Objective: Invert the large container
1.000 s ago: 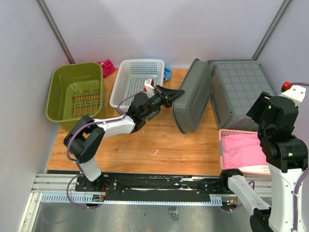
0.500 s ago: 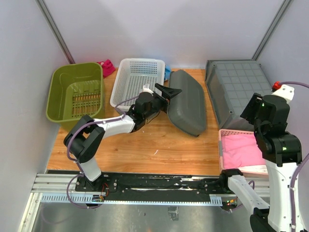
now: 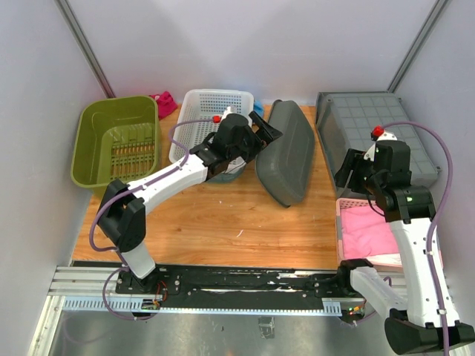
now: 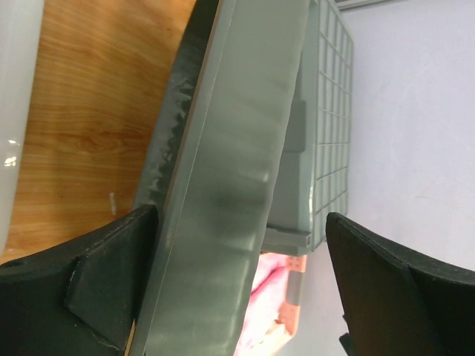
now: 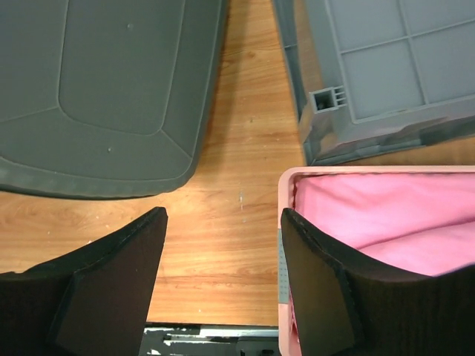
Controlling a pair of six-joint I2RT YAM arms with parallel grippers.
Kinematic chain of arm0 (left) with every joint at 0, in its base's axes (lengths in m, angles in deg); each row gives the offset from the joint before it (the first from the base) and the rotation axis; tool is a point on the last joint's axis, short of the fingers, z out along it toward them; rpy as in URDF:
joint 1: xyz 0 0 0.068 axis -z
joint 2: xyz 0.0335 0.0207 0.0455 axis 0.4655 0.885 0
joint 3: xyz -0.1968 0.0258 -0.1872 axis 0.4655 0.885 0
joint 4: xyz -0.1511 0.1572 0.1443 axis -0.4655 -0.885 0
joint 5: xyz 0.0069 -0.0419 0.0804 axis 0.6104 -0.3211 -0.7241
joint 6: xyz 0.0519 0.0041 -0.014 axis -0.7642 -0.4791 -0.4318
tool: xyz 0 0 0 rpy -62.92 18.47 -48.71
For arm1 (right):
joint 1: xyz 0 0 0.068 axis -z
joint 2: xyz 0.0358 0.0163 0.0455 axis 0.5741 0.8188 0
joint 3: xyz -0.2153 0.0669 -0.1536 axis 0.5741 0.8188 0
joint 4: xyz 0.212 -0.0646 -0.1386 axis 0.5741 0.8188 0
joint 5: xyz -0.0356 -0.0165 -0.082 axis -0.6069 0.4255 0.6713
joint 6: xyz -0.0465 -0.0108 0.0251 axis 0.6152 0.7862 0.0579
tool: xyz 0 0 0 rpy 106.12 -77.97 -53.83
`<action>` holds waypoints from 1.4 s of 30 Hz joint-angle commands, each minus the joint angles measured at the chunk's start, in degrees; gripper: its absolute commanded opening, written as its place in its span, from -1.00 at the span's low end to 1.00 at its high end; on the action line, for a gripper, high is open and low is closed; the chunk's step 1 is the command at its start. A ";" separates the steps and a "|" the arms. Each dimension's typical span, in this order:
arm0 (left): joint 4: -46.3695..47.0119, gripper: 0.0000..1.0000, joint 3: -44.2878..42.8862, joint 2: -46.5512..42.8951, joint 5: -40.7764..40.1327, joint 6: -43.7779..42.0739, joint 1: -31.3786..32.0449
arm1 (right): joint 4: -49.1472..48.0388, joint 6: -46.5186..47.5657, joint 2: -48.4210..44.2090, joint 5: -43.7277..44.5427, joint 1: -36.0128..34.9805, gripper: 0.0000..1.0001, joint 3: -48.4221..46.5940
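The large container [image 3: 286, 159] is a dark grey tub lying bottom-up and tilted at the middle of the table, its long rim [image 4: 237, 148] facing the left wrist camera. My left gripper [image 3: 263, 132] is open at the tub's upper left edge, and in the left wrist view its jaws [image 4: 241, 222] stand wide on either side of the rim without gripping it. My right gripper [image 3: 349, 172] hangs open over bare wood, right of the tub. In the right wrist view the gripper [image 5: 223, 219] is empty, with the tub's flat bottom [image 5: 111, 81] ahead to the left.
A light grey crate [image 3: 371, 126] lies grid-side up at the back right. A pink basket [image 3: 371, 230] with pink cloth sits at the front right, close under my right gripper. A white mesh basket [image 3: 204, 111] and a green tub [image 3: 115, 141] stand at the left.
My left gripper has opened and let go of the tub, which tipped from standing on its side to lying bottom-up. My right arm has swung left and lower over the table.
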 commanded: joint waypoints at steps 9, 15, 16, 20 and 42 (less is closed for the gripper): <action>-17.64 0.98 -10.22 -0.14 -13.67 -16.39 1.44 | -1.97 1.07 -0.02 -7.65 0.63 0.34 1.42; -19.20 0.98 -12.88 -1.17 -16.21 -21.48 1.73 | -3.35 1.52 0.77 -11.12 -2.40 0.36 2.59; -19.30 0.98 -13.03 -1.42 -16.44 -22.14 1.73 | -3.36 1.98 0.96 -11.12 -3.24 0.36 2.70; -19.94 0.98 -13.81 -2.47 -16.67 -24.28 1.73 | -2.71 2.76 1.74 -10.19 -7.71 0.37 3.28; -27.25 0.98 -8.90 -22.84 -28.28 -40.84 1.34 | -27.57 -14.52 21.51 4.30 -31.65 0.34 24.54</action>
